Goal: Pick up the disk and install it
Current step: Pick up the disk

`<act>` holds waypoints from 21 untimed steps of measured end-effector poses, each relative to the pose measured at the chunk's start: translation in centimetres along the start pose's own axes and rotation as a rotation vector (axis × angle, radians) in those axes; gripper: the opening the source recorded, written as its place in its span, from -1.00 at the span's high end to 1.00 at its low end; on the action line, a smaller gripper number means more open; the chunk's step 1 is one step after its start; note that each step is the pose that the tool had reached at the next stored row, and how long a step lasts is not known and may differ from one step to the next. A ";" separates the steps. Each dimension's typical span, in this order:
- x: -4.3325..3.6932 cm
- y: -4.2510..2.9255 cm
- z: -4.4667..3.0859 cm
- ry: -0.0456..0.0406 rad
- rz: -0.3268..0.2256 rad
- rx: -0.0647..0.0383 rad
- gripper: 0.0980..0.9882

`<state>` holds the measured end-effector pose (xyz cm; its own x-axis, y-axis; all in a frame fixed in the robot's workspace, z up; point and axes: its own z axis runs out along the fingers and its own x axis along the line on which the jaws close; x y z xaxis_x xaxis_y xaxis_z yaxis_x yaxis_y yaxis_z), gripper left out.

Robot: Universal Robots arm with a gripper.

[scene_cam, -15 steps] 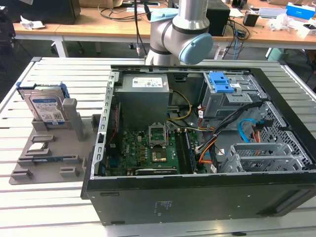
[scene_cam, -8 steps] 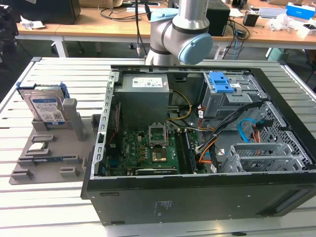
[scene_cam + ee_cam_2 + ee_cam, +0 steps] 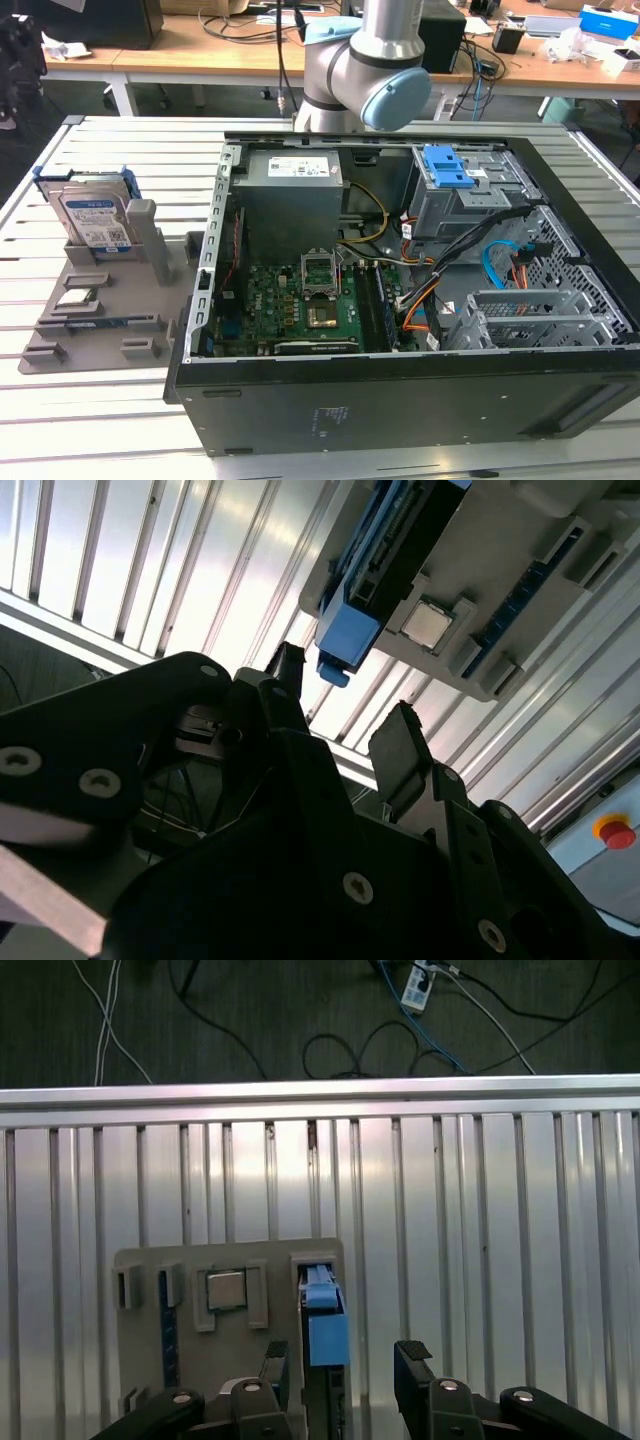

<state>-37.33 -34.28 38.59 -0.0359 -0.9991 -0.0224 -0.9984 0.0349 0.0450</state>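
Note:
The disk point(image 3: 93, 218) stands on edge in a slot of the grey holder point(image 3: 110, 345) on the slatted table, at the exterior view's left. It is silver with a white and blue label and blue side rails. In the first wrist view I see the disk point(image 3: 325, 1305) edge-on from above, blue rail uppermost. My gripper point(image 3: 345, 1358) is open above it, apart from it, with a finger on either side of its line. In the second wrist view the gripper point(image 3: 345, 690) points at the blue rail end of the disk point(image 3: 348, 640). Nothing is held.
A small square processor chip point(image 3: 77, 297) lies on the holder beside the disk. The open computer case point(image 3: 400, 405) lies at the exterior view's right, with a grey drive cage and its blue latch point(image 3: 450, 170) inside. The arm point(image 3: 370, 60) rises behind the case. A red button point(image 3: 612, 830) sits off the table.

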 end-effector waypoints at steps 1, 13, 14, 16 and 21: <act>-0.10 -0.23 0.12 0.0000 0.000 0.000 0.00; -0.50 -1.18 1.33 0.0009 0.000 0.000 0.00; -0.49 -1.20 1.54 0.0014 0.000 0.000 0.00; -0.48 -1.21 1.88 0.0015 -0.002 0.000 0.00; -0.25 -1.24 2.48 0.0030 -0.035 -0.001 0.00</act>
<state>-36.19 -34.01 36.07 -0.0012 -0.9998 -0.0209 -0.9990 0.0003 0.0455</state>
